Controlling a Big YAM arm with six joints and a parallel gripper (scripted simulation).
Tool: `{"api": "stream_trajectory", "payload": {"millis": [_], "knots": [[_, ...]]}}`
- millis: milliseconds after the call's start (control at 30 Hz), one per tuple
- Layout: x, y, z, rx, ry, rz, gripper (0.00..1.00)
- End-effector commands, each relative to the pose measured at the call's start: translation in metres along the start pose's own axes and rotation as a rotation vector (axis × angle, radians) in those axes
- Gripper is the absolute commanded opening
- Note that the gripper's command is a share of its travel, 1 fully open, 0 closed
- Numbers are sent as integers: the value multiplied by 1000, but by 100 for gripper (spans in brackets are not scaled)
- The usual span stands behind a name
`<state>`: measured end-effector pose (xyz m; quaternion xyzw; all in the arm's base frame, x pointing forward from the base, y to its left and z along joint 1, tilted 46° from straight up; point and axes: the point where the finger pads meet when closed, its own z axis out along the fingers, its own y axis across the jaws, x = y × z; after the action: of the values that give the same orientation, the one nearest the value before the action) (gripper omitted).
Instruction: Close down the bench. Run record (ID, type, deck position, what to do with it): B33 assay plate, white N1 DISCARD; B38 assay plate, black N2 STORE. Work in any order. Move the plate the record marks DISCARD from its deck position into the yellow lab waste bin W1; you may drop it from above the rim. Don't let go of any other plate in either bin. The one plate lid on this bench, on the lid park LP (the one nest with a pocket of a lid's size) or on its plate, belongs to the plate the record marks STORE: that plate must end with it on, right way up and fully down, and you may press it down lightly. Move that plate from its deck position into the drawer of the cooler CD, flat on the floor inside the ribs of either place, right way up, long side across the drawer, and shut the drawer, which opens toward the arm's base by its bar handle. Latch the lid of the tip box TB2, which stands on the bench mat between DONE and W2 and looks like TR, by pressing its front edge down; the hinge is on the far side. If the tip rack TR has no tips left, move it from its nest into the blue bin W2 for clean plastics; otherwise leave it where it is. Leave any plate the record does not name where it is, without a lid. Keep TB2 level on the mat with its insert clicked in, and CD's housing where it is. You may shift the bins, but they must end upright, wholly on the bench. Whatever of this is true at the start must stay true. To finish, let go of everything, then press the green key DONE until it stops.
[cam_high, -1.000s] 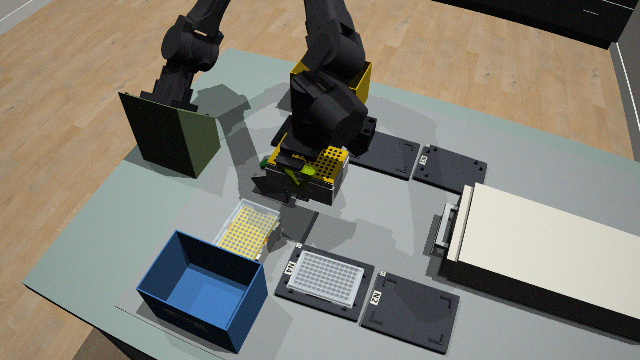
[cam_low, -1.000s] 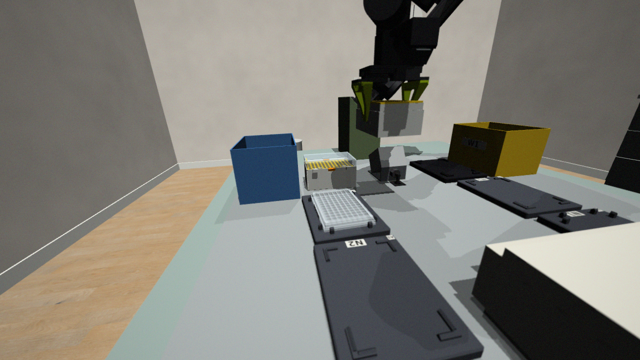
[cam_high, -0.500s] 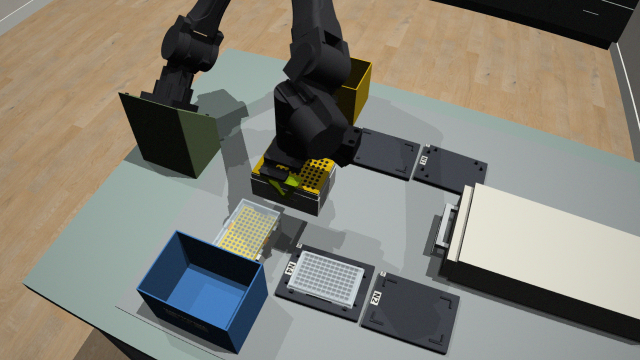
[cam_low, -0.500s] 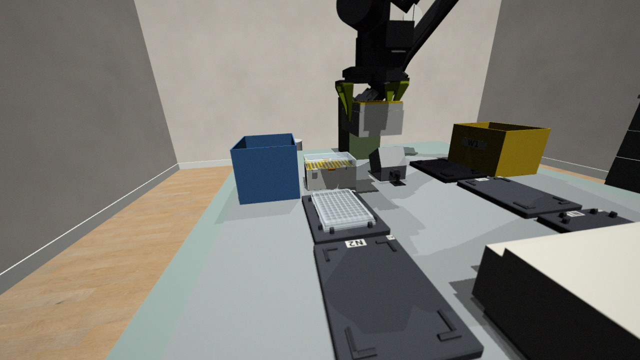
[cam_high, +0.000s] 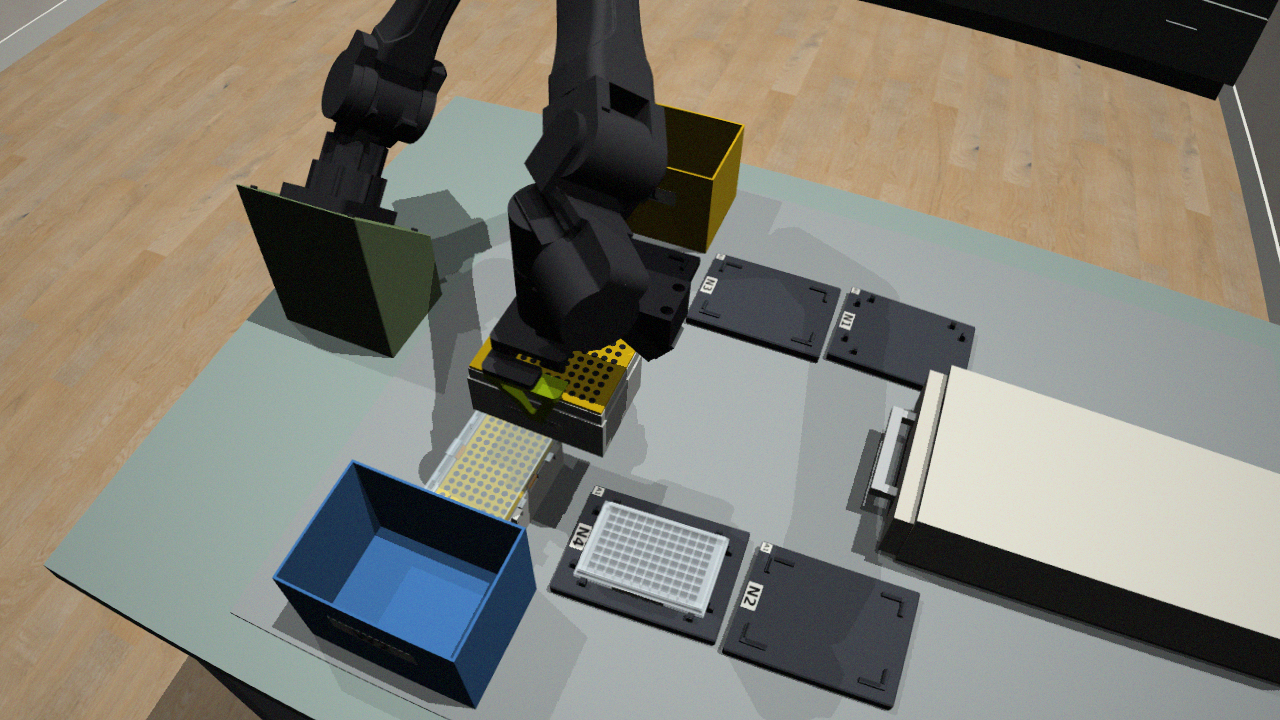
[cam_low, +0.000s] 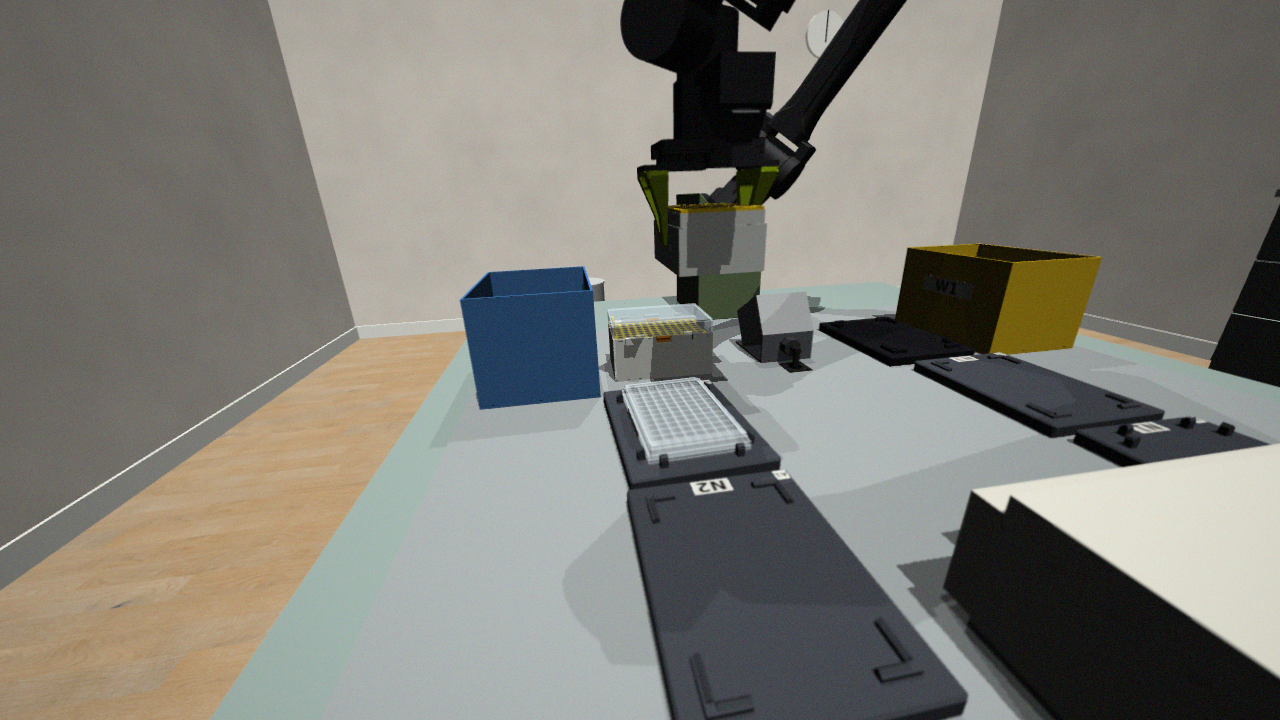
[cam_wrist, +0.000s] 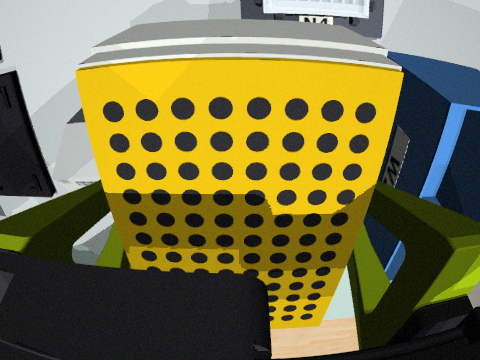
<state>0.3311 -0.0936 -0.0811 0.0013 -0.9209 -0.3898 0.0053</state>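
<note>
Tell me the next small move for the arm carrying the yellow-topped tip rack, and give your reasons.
Probably carry on sideways toward the open blue bin before releasing. The end effector grips the grey tip rack with the yellow perforated top, whose holes look empty. In the top view it hangs short of the bin, partly over the clear-lidded tip box on the mat, so letting go now would likely drop it there.

Arm's bent right over, wrist pointing straight down. The gripper (cam_low: 707, 192) has its green fingers spread wide, clamped on the tip rack (cam_low: 716, 241) below it.
</note>
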Motion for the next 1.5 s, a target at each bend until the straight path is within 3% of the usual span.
{"api": "stream_trajectory", "payload": {"millis": [0, 367, 400, 467, 933, 967, 1033, 1467], "knots": [[-21, -25, -22, 35, -58, -36, 0], [-13, -49, -22, 37, -58, -36, 0], [-18, -47, -33, 56, -77, -54, 0], [-10, -57, -22, 38, -58, -36, 0], [2, -88, -22, 40, -56, -34, 0], [-4, -86, -34, 61, -75, -53, 0], [5, -96, -22, 40, -55, -34, 0], [18, -125, -22, 35, -49, -28, 0]]}}
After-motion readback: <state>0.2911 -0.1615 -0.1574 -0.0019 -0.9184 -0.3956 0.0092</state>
